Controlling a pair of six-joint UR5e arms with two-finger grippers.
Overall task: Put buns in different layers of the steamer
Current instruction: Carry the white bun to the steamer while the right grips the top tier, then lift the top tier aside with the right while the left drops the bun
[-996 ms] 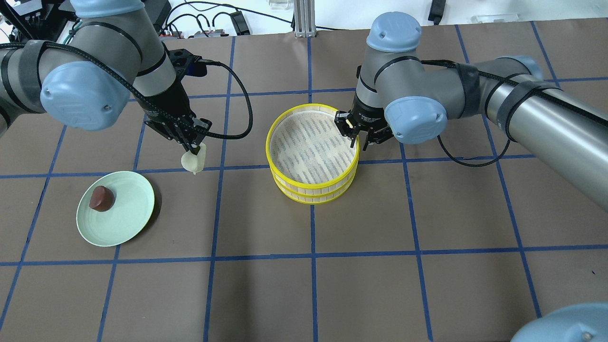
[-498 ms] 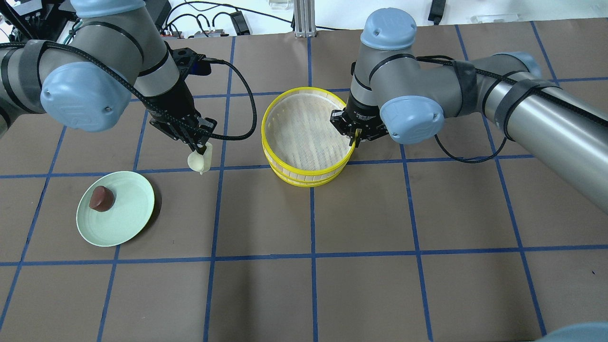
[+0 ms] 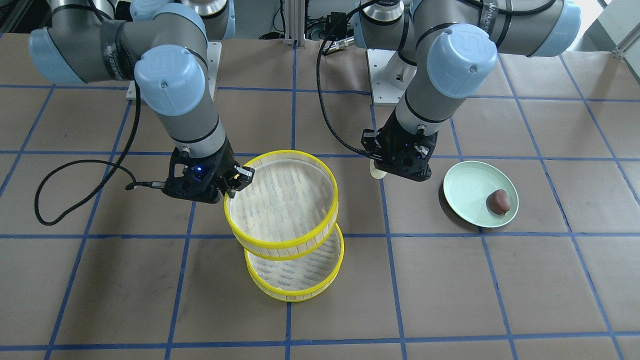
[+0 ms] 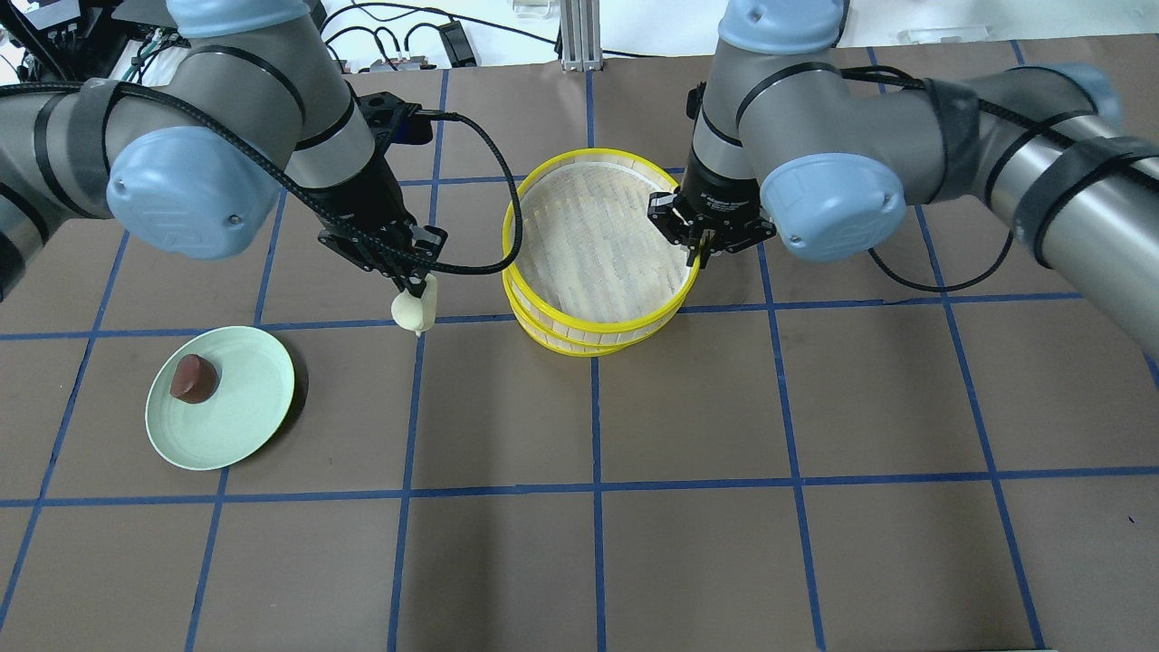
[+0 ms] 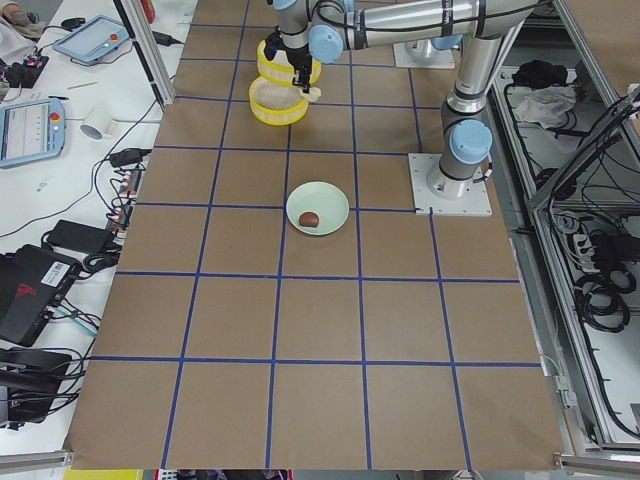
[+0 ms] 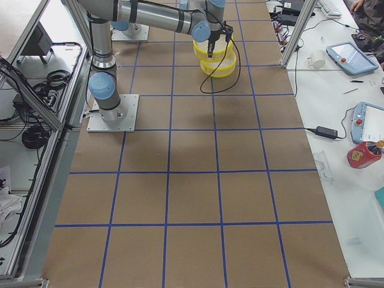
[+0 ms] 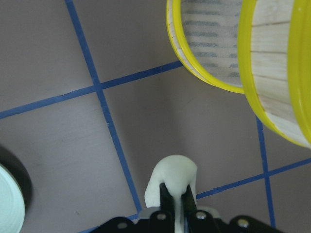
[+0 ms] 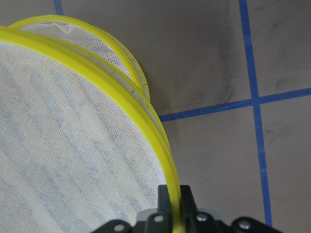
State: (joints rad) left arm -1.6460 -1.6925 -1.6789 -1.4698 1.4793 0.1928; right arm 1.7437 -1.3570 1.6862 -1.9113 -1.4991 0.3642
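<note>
The right fingers (image 8: 166, 197) have raised the pinched top tray (image 3: 280, 195), baring the bottom tray (image 3: 295, 277) for the bun (image 7: 172, 172) pinched in the left fingers (image 7: 166, 196).

Bright, even overhead light, all views. Soft shadows on the table (image 4: 724, 407); dark crescent by the plate (image 4: 249, 407). Mild sheen on left arm's blue cap (image 4: 186, 190). Wrist views: cream bun (image 7: 173, 175) near-blown, upper steamer layer (image 8: 63, 145) rim sharp, right pincer (image 8: 174, 196) base soft.

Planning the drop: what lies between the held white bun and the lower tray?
Only bare table separates the white bun from the lower tray; the left wrist view shows it.
</note>
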